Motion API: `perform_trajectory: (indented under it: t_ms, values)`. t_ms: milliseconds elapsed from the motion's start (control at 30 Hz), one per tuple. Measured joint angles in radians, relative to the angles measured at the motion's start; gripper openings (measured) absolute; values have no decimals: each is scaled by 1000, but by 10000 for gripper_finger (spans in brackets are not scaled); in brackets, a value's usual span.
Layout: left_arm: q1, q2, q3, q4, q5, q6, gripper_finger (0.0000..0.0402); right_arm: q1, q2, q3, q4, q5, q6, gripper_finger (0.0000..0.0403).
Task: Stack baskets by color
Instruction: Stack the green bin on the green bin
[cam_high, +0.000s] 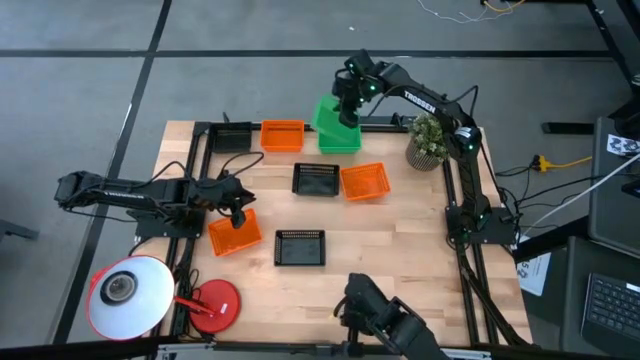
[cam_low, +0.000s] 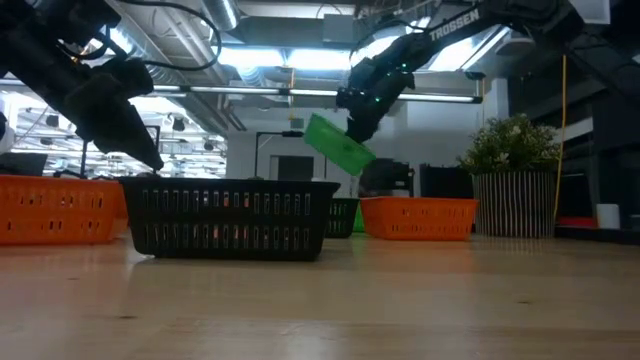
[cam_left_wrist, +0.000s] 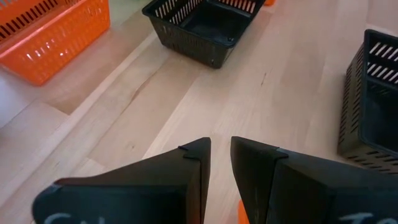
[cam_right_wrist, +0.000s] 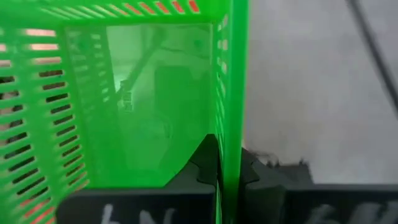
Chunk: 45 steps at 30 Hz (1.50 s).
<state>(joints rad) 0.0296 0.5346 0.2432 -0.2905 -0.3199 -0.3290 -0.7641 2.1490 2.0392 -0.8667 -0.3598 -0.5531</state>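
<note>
At the table's far edge, a green basket (cam_high: 333, 122) is held tilted in the air, its wall pinched by the right gripper (cam_high: 347, 112). Near the left edge, an orange basket (cam_high: 234, 233) sits on the table below the empty left gripper (cam_high: 238, 214). Black baskets (cam_high: 300, 247) are set between.

Bare table (cam_high: 400, 250) lay open ahead of the left gripper (cam_high: 238, 214); two black baskets (cam_high: 300, 247) (cam_high: 316, 179) flanked that lane, an orange basket (cam_high: 364, 182) beyond.
</note>
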Motion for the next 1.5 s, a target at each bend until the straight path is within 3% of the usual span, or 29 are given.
perform_trajectory:
  t_ms: [167,933,1500]
  values:
    - [0,0,0,-12,0,0,55,-2,3,0,-63,126,-50,0]
    - [0,0,0,-12,-1,0,55,-7,43,0,-94,133,-133,3]
    - [0,0,0,-13,-1,0,55,-5,43,0,-96,133,-129,107]
